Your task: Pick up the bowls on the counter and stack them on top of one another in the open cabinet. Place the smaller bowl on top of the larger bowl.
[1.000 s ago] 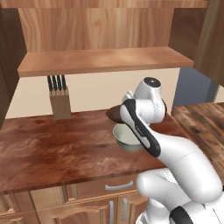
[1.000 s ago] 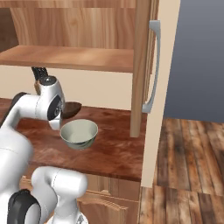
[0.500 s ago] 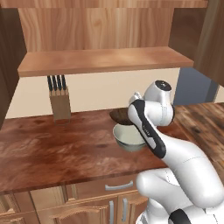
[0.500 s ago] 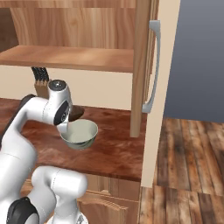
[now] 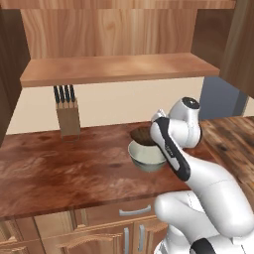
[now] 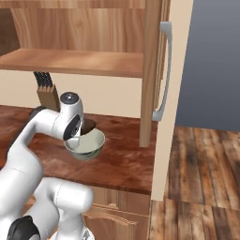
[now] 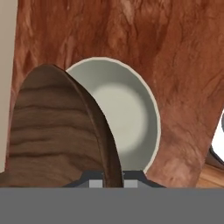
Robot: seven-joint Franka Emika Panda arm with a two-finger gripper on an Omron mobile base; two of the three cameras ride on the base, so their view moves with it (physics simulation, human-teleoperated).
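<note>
A rendered home kitchen is showing here: a reddish-brown wood-grained counter is running over handled drawer fronts, a tan knife block is standing beneath an open wooden wall cabinet.

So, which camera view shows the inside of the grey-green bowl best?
The hand view: it looks down into the larger bowl and shows its whitish inside, though the smaller bowl covers one side. In the left base view the arm hides much of it; the right base view shows some of its inside.
</note>
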